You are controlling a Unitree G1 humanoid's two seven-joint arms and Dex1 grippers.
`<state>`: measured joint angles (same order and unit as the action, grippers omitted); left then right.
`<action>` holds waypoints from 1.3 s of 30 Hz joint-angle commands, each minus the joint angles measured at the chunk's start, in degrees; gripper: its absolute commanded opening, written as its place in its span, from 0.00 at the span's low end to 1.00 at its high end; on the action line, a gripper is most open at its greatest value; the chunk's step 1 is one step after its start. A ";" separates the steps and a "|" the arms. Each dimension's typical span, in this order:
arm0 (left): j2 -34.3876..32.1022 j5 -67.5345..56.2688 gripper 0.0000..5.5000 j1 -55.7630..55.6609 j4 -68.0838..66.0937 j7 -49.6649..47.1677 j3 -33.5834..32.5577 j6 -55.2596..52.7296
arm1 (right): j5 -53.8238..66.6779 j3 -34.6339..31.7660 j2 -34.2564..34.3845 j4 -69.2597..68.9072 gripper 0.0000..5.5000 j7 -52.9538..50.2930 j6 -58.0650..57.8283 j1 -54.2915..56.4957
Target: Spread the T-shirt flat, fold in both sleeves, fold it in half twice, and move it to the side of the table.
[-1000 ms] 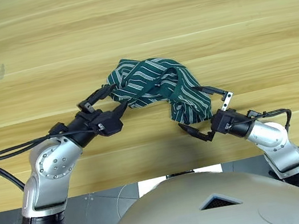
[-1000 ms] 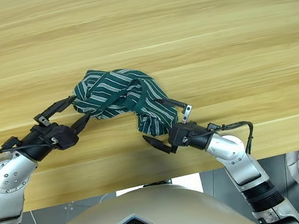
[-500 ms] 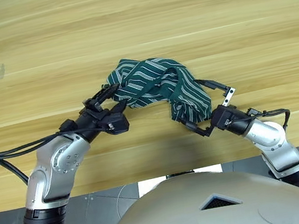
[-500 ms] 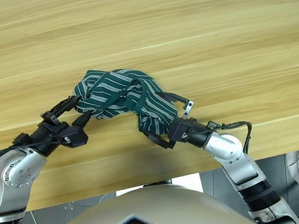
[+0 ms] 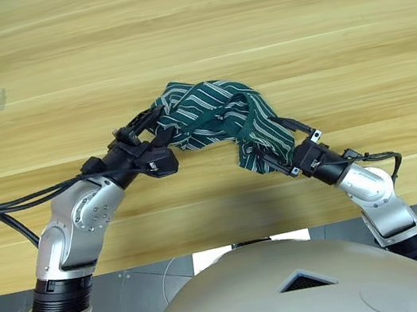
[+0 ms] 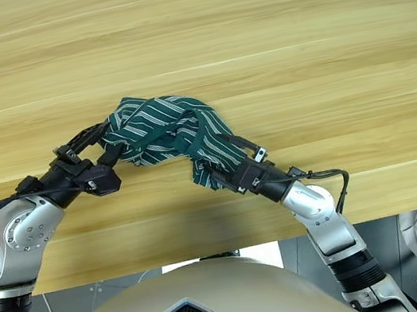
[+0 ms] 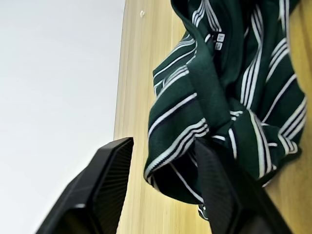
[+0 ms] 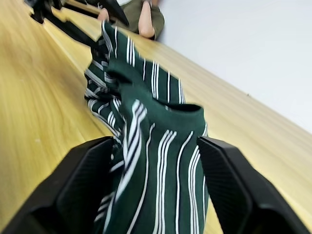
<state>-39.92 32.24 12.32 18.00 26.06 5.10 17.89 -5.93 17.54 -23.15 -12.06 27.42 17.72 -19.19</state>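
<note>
The wooden desk fills the upper and middle frame of the head view. The green striped T-shirt lies on it just below centre, crumpled in a twisted heap, so the step in hand appears to be the first one, spreading it flat.

To do that well, each side probably needs a firm pinch on a single outer edge of cloth rather than a bunched fold. The two holds should then draw apart toward the left and right of the frame, low over the desk, so the twist in the middle comes undone instead of tightening. Grabbing several layers at once would likely drag the whole heap along.

Both arms come in from the lower corners, elbows bent, forearms angled inward and up toward the heap. The left gripper sits at the heap's left end, its fingers spread with a hanging striped fold between them. The right gripper is at the lower right end, its fingers likewise spread either side of the cloth, not yet pinching it.
</note>
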 commanded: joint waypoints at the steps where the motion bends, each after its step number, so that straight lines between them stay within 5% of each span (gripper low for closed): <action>1: -0.41 0.24 0.32 -1.18 -1.82 0.15 1.18 0.50 | -0.84 -0.18 0.39 1.30 0.46 -0.62 -1.78 1.34; 13: -1.15 0.98 0.00 -1.31 -4.72 0.03 3.14 1.69 | -0.16 0.29 0.67 2.03 0.08 -0.10 -2.70 2.36; 16: -1.56 0.58 0.00 -1.06 -4.62 0.39 2.87 1.81 | 0.48 -0.62 0.26 1.30 0.00 0.10 -2.57 3.04; 23: -1.70 -15.85 0.00 -5.21 4.44 7.81 -1.11 -3.21 | 4.65 -7.55 -4.30 1.69 0.00 4.11 -2.57 13.64; 30: -1.22 -43.49 0.00 -26.80 11.97 15.06 -6.28 -28.27 | 11.14 -15.57 -11.26 14.46 0.00 12.19 -4.09 39.08; 36: -5.77 -42.67 0.00 -48.47 -1.06 16.68 -6.05 -39.80 | 11.67 -19.02 -14.39 27.60 0.00 14.79 -1.33 59.14; 39: -9.11 -44.13 0.00 -48.17 -1.11 20.92 -6.50 -42.23 | 19.24 -19.98 -14.79 23.78 0.00 21.58 -4.16 60.30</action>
<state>-46.28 -10.82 -36.77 15.72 43.57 -1.12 -22.70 8.22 -1.57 -36.90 14.77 44.22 15.63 40.77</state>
